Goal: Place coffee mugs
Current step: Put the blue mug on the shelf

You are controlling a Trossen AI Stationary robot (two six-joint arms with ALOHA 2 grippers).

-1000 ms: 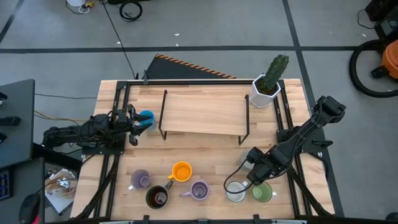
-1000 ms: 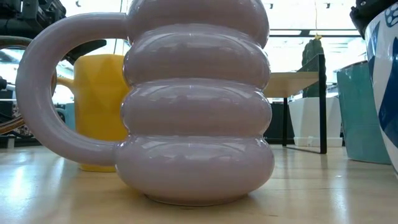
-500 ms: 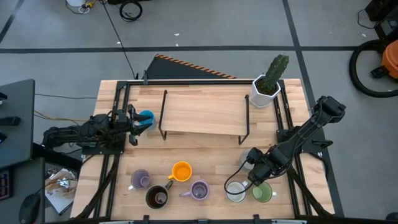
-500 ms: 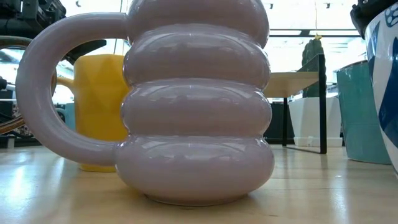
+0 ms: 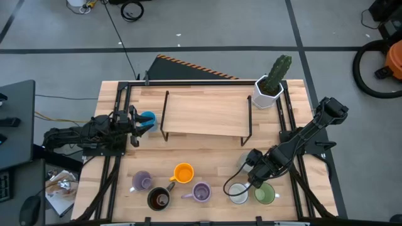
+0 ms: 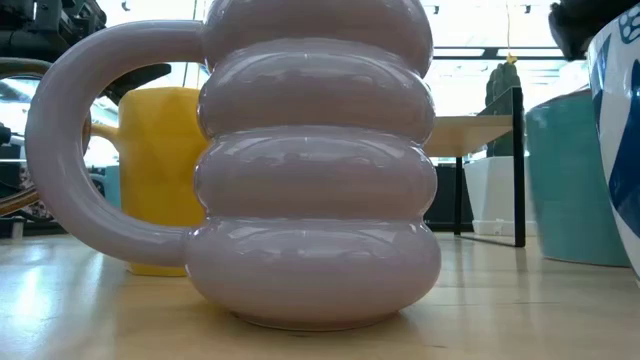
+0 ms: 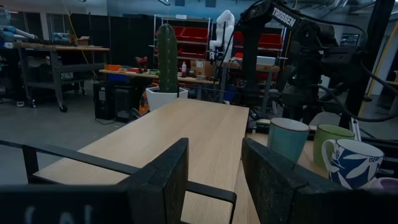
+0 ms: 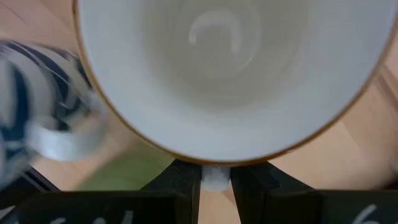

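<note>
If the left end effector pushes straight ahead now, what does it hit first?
Probably nothing soon: the open left end effector points along the bare top of the wooden shelf, toward the potted cactus at its far end.

Shelf [image 5: 206,113] at table [image 5: 207,160] centre-rear; potted cactus [image 5: 271,85] at its right rear corner. 1 mug [image 5: 147,119] just left of shelf, at left gripper [image 5: 133,122]. Front row, left to right: 4 mugs [image 5: 183,172], then 2 mugs [image 5: 265,194] below right gripper [image 5: 250,169], which holds 1 mug [image 8: 230,68] by its rim.
</note>
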